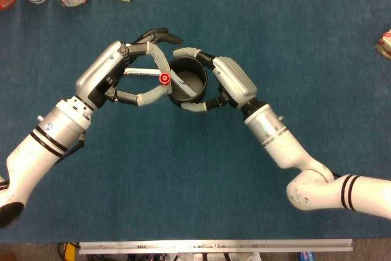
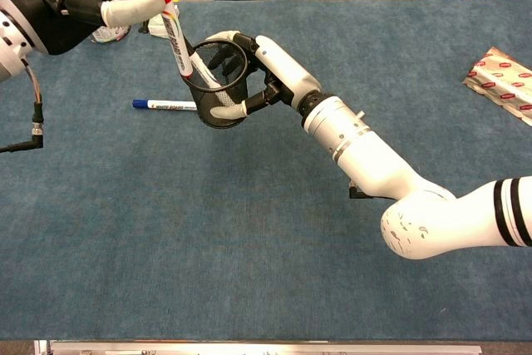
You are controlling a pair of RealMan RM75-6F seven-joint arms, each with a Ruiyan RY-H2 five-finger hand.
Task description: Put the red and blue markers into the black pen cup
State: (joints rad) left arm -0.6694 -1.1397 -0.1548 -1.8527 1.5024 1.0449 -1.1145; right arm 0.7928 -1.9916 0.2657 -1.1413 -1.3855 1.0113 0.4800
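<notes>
Reaching in from the left, the left hand [image 1: 116,74] pinches the red marker [image 2: 174,29] between its fingers, red cap up and the barrel slanting down so its lower end hovers at the left rim of the cup [image 2: 218,89]. In the chest view that hand is raised high near the top left corner, its forearm angling down and away to the left. The right hand [image 1: 227,80] grips the cup from the opposite side, fingers wrapped around its wall, one curling over the far rim and another under the near side; the cup looks tilted toward the left hand, though whether it is off the table [image 1: 275,29] I cannot tell. The right forearm stretches back toward the lower right, elbow bent. The blue marker [image 2: 164,106] lies flat on the table just left of the cup, cap end pointing left, untouched by either hand.
</notes>
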